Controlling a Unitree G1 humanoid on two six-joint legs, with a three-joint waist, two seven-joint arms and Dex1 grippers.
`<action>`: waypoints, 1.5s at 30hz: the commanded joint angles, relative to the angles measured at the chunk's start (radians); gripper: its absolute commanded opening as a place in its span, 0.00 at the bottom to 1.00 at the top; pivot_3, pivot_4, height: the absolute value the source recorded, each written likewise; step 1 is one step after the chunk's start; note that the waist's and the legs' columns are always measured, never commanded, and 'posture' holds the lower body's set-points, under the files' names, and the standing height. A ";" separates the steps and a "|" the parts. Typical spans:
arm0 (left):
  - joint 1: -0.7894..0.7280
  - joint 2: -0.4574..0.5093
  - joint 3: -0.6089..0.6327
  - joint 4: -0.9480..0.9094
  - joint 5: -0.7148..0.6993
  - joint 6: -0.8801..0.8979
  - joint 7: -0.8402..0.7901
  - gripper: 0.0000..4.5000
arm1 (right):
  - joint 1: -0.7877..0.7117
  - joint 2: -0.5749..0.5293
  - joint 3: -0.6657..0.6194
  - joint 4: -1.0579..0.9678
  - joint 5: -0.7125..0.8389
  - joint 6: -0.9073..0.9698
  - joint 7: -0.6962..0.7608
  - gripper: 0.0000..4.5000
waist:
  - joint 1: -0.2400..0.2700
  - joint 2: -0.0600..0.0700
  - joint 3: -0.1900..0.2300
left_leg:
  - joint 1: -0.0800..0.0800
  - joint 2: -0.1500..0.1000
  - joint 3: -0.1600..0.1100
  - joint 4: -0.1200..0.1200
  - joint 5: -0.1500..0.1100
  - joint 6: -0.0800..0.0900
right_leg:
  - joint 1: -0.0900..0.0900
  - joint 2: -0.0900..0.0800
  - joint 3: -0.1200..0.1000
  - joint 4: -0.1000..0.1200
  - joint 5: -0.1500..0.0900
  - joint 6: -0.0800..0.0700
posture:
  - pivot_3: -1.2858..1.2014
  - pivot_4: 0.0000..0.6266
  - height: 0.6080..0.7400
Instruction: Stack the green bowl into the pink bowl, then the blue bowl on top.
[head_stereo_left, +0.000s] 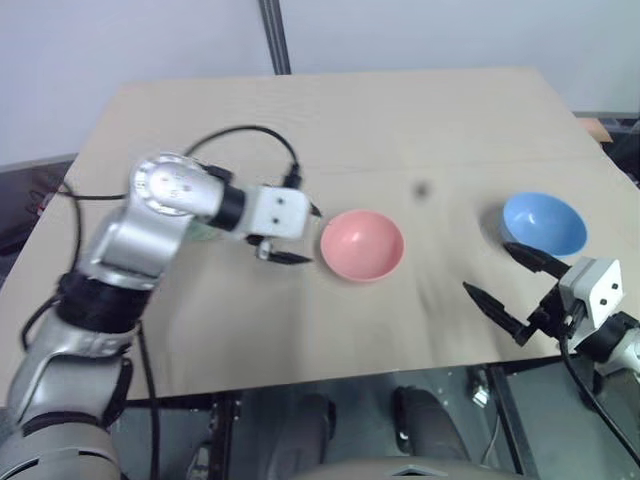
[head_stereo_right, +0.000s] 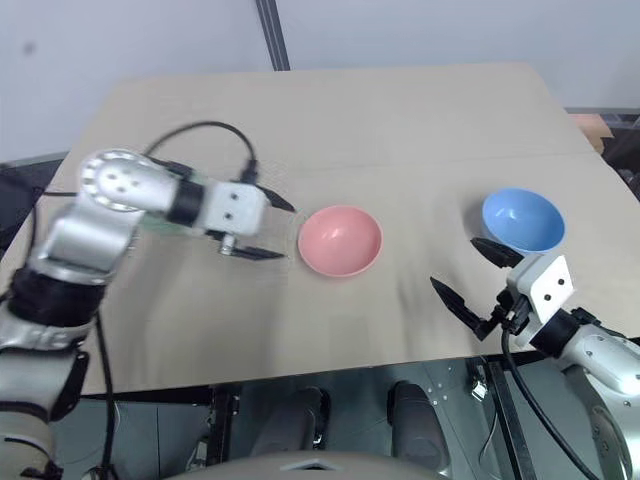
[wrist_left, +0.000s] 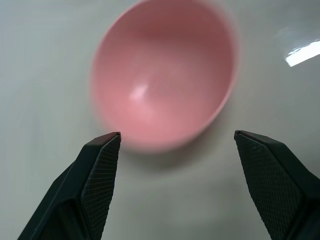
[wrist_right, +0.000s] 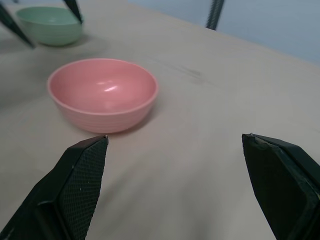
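The green bowl (wrist_right: 50, 25) sits on the bench (head_stereo_left: 400, 120) mostly hidden behind the left arm in the head views, beyond the pink bowl (head_stereo_left: 362, 244) as the right wrist sees it. The left gripper (head_stereo_left: 295, 235) hovers just beside the pink bowl with its fingers (wrist_left: 100, 175) spread wide and empty, while the right gripper (head_stereo_left: 505, 280) hangs near the bench's front edge, its fingers (wrist_right: 80, 180) wide apart and empty, with the blue bowl (head_stereo_left: 545, 222) just behind it. Bare bench lies between the pink and blue bowls and across the far half.
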 joint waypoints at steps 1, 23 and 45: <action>0.032 0.071 0.098 -0.067 0.130 0.238 0.176 0.85 | -0.057 -0.015 0.024 0.005 0.010 -0.017 0.022 1.00 | 0.001 0.000 0.000 | 0.000 0.000 0.000 0.000 0.000 0.000 | 0.000 0.000 0.000 0.000 0.000 0.000 | 0.52 0.24 1.00; 0.195 0.136 -0.029 -0.159 0.305 0.601 0.419 0.85 | -0.569 0.025 0.286 0.248 0.034 -0.039 0.202 1.00 | 0.005 -0.002 0.002 | -0.002 0.000 -0.001 0.000 0.000 0.000 | -0.002 0.000 -0.001 0.001 0.002 -0.004 | 0.52 0.24 1.00; 0.120 0.034 -0.130 -0.111 0.321 0.506 0.521 0.01 | -0.531 0.024 0.269 0.240 0.021 -0.038 0.189 1.00 | 0.007 -0.002 0.002 | -0.001 0.000 -0.001 0.000 0.000 0.000 | -0.002 0.000 -0.001 0.001 0.003 -0.004 | 0.52 0.24 1.00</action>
